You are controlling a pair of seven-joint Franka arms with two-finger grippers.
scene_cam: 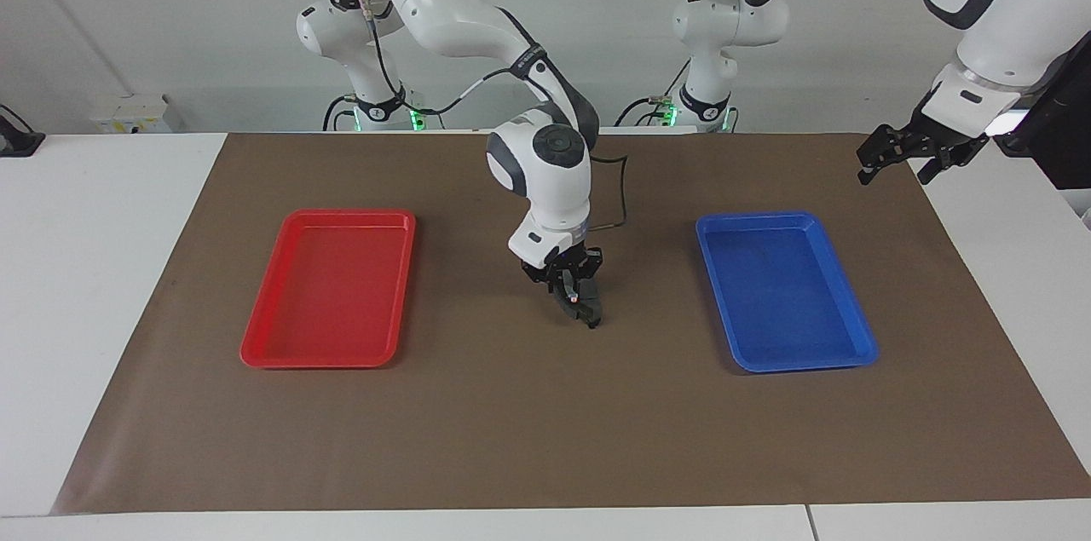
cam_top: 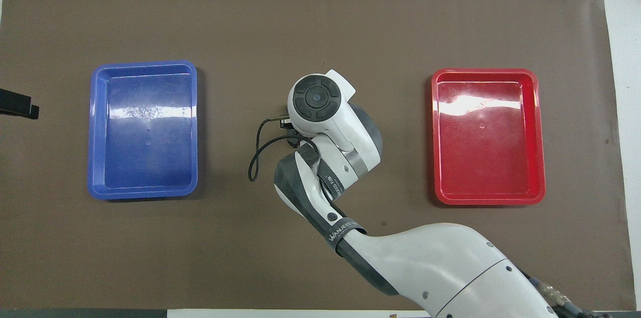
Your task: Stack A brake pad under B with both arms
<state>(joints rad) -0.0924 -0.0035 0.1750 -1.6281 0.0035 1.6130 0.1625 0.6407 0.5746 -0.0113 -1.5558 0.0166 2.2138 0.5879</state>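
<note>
Right gripper point(scene_cam: 578, 307) over pad at mat centre.
We carry a small dark piece clenched, directly above the brake pad point(scene_cam: 591, 321); left gripper point(scene_cam: 899, 158) waits released.

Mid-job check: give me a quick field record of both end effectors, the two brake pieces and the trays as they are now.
right end effector: shut on B, low over the middle of the brown mat
A brake pad: not visible; the spot under the right end effector is covered in both views
left end effector: open, holding nothing, raised over the mat's edge at the left arm's end, waiting
red tray: nothing in it
blue tray: nothing in it
stack: cannot confirm yet
</note>
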